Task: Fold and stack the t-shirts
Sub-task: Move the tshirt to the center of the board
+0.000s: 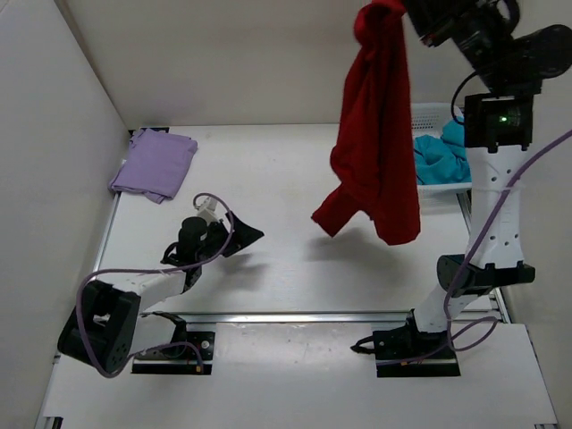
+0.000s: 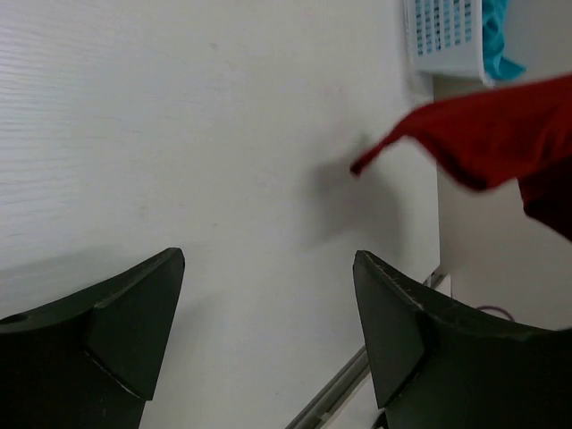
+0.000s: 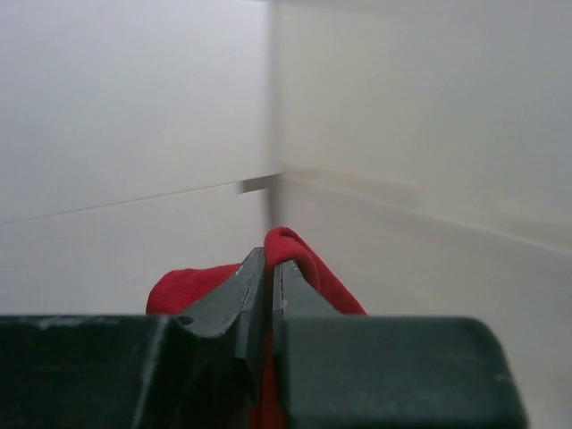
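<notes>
1. Deep red cloth t-shirt (image 1: 380, 152) hangs from the clenched jaws of the right gripper (image 3: 271, 277), high above the white table (image 1: 286, 179).
2. Left gripper (image 2: 268, 261) sits low, jaws spread, grasping nothing.
3. Lavender cloth t-shirt (image 1: 156, 164) lies far left; teal t-shirt (image 1: 442, 154) lies in the white lattice basket (image 1: 429, 112).

You could read no text, label, brand, number or sign on anything in any of the three views.
</notes>
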You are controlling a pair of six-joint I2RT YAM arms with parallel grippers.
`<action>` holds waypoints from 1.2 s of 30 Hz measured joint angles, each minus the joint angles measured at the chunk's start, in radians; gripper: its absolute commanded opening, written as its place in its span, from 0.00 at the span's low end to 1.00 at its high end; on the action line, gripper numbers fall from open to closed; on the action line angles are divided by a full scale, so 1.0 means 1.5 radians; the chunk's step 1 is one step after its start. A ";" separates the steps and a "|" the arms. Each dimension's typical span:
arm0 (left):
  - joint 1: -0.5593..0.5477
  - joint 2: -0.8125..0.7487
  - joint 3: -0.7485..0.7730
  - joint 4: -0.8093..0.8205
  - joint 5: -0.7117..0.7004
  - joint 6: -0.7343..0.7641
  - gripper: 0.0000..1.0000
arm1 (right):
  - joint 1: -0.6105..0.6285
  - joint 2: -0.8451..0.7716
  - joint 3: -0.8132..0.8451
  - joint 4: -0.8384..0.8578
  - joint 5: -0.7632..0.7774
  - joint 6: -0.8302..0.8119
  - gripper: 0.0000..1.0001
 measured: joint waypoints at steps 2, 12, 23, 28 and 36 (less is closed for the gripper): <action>0.036 -0.040 -0.019 -0.015 -0.001 -0.003 0.84 | 0.035 -0.001 -0.020 0.015 -0.034 0.024 0.00; 0.061 -0.228 -0.022 -0.108 -0.050 0.040 0.83 | 0.152 0.077 -0.178 0.030 -0.052 0.032 0.11; 0.036 -0.170 0.060 -0.205 -0.133 0.106 0.84 | 0.129 0.477 0.062 -0.459 0.085 -0.129 0.22; 0.020 -0.027 0.144 -0.200 -0.169 0.122 0.82 | 0.129 0.446 0.145 -0.635 0.226 -0.223 0.00; 0.041 0.115 0.211 -0.197 -0.202 0.129 0.92 | 0.278 0.089 -0.433 -0.536 0.353 -0.295 0.00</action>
